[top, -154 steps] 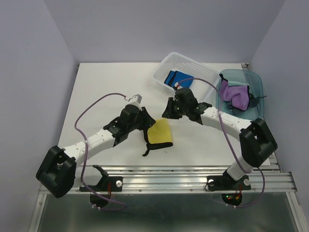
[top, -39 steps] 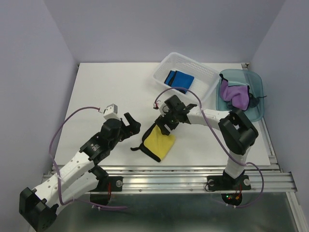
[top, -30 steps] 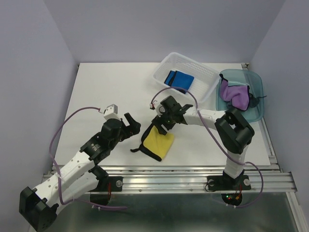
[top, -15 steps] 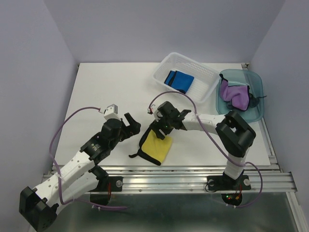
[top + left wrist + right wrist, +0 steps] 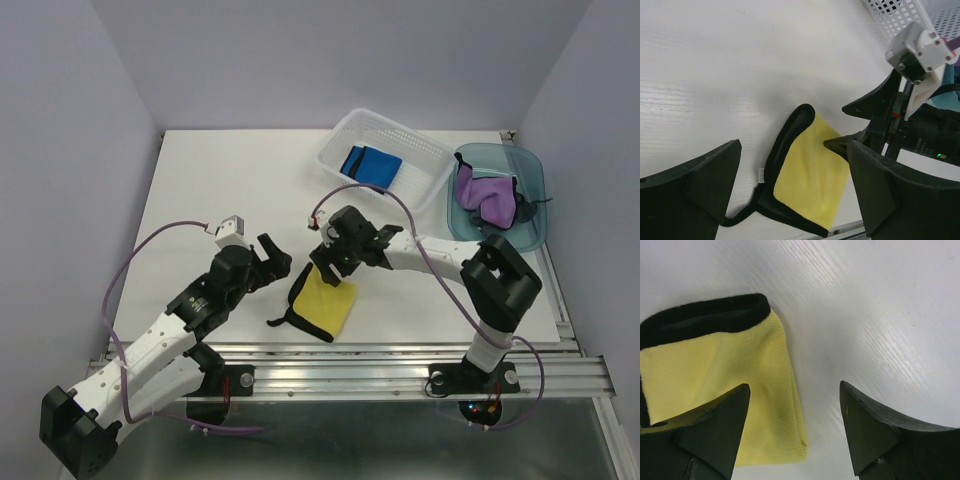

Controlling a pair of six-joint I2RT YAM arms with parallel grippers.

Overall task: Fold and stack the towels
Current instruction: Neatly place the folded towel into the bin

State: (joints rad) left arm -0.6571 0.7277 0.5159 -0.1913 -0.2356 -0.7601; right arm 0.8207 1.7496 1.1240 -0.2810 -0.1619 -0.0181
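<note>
— Where's the left gripper [image 5: 277, 255]?
— Spread wide and empty, just left of the yellow towel [image 5: 322, 298], which lies on the desk [image 5: 230, 180].
— And the right gripper [image 5: 330, 268]?
— At that towel's far edge, also spread, pinching nothing.

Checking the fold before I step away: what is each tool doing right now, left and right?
Left tool: open, holding nothing.
Right tool: open over the edge of the yellow towel, gripping nothing.
</note>
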